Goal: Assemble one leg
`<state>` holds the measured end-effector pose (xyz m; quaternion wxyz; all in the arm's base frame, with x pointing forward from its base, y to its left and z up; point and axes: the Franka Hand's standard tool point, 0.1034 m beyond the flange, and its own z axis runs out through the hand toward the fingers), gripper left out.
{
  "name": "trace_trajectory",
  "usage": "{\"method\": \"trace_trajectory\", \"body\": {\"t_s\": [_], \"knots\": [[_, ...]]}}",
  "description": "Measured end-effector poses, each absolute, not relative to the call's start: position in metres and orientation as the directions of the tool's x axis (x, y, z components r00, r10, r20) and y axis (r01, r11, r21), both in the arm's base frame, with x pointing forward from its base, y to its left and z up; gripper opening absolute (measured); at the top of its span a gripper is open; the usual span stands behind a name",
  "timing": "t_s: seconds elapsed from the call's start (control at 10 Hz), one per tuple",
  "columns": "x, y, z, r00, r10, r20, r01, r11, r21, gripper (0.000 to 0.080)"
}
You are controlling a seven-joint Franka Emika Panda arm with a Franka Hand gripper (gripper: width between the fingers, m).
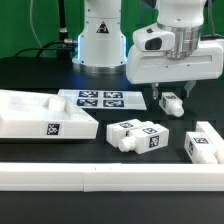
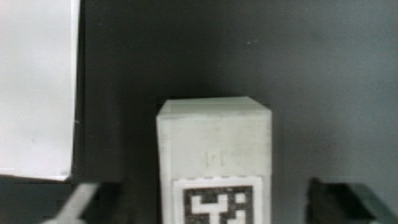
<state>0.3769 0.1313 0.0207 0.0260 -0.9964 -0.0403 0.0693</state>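
Patience is what this step is asking for, I'd say: the gripper [image 1: 170, 102] is hanging low over the black table [image 1: 40, 80], just to the exterior view's right of the marker board [image 1: 100, 97], and its fingers [image 2: 350, 203] are straddling the leg [image 2: 217, 135]. In the wrist view dark gaps are showing on both sides of the peg, so the jaws are standing apart around it and are clamping nothing. Whether the leg is resting on the table or sitting a touch off it, I cannot tell. To do this well, the arm is probably needing to finish opening the fingers, so that both pads are clear of the peg's flat sides, and then lift away squarely, since a brush from a finger is likely to twist such a chunky block. The leg is looking like smooth, matte white plastic, boxy with softened edges, and it is carrying a crisp black-and-white square tag on the face nearest the wrist camera. Its narrower round end is showing in the exterior view. Near the front, a pair of similar pegs [image 1: 137, 136] is lying together and a lone peg [image 1: 205, 146] is lying further to the exterior view's right. The large flat panel [image 1: 40, 112] is lying at that view's left.
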Motion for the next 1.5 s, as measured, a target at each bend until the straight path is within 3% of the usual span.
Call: {"method": "trace_trajectory", "body": {"t_s": [0.1, 0.2, 0.3, 0.5, 0.6, 0.8, 1.2, 1.3, 1.5], "knots": [[0.377, 0.131, 0.021, 0.987, 0.084, -0.136, 0.077, -0.995, -0.057, 0.0586], [0.377, 0.131, 0.021, 0.987, 0.084, -0.136, 0.077, -0.995, -0.057, 0.0586], [0.378, 0.130, 0.023, 0.987, 0.076, -0.141, 0.069, -0.996, -0.056, 0.0637], [0.398, 0.104, 0.059, 0.986, 0.026, -0.164, 0.017, -0.998, -0.056, 0.0646], [0.417, 0.084, 0.067, 0.985, 0.039, -0.169, 0.025, -0.996, -0.085, 0.0646], [0.429, 0.070, 0.063, 0.983, 0.083, -0.162, 0.062, -0.989, -0.131, 0.0649], [0.430, 0.067, 0.065, 0.980, 0.076, -0.181, 0.052, -0.990, -0.133, 0.0649], [0.441, 0.052, 0.075, 0.975, 0.018, -0.222, -0.012, -0.991, -0.130, 0.0649], [0.479, 0.034, 0.089, 0.932, -0.186, -0.310, -0.223, -0.971, -0.086, 0.0649]]}}
